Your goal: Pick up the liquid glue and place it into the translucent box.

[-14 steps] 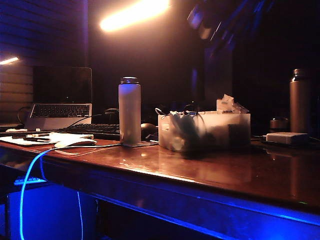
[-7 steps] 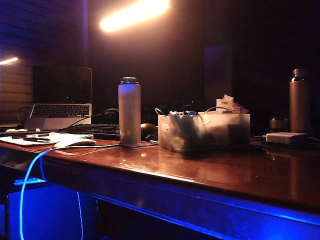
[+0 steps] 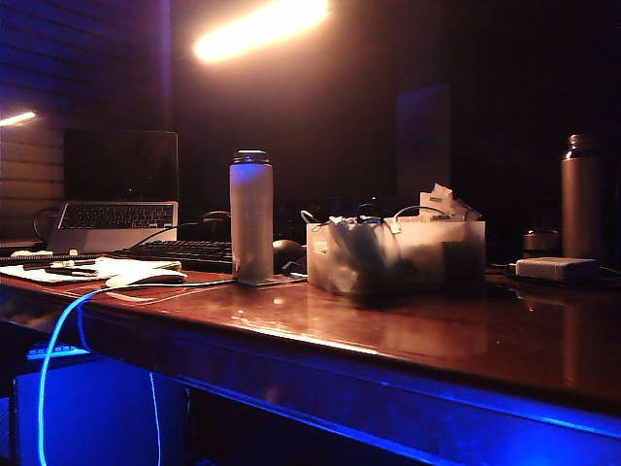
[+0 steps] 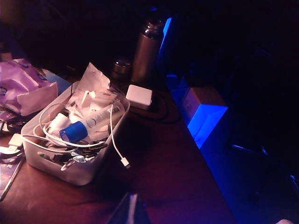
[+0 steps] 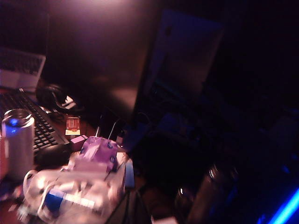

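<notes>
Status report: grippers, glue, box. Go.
Right gripper shut, empty; fingertips visible in the right wrist view. Left gripper's state unreadable. Liquid glue lying in the translucent box among cables and papers. Nothing in the way.

— Surface?
— Glossy brown table (image 3: 408, 340), blue light along its front edge.
— Items directly on it?
— Translucent box (image 3: 396, 254) mid-table; frosted bottle (image 3: 251, 216) just beside it toward the left end. Keyboard (image 3: 184, 252) and laptop (image 3: 116, 206) near the back left. White block (image 3: 556, 268) and dark flask (image 3: 580, 196) at the right end.
</notes>
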`<act>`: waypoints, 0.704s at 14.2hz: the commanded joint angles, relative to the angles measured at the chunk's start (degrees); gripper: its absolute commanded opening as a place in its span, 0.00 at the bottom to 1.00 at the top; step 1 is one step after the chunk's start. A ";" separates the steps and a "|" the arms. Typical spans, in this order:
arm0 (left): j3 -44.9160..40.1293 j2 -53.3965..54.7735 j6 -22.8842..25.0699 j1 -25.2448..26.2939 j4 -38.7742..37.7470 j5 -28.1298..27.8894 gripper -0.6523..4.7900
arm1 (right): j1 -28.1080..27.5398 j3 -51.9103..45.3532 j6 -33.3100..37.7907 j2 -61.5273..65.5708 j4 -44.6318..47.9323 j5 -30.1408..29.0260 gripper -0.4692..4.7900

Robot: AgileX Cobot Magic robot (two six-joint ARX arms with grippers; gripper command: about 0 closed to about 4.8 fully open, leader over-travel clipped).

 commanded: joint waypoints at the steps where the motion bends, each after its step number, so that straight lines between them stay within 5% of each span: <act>1: 0.26 -0.22 1.09 0.04 -1.22 0.37 0.11 | 0.02 -13.53 2.05 -12.07 1.97 -0.26 0.09; 6: 0.26 -0.22 2.21 0.04 -3.13 0.37 0.11 | 0.11 -43.76 10.36 -33.57 6.45 -1.57 0.09; 10: 0.26 -0.22 2.21 0.04 -3.41 0.37 0.11 | 0.15 -57.46 19.58 -42.34 6.38 -1.38 0.09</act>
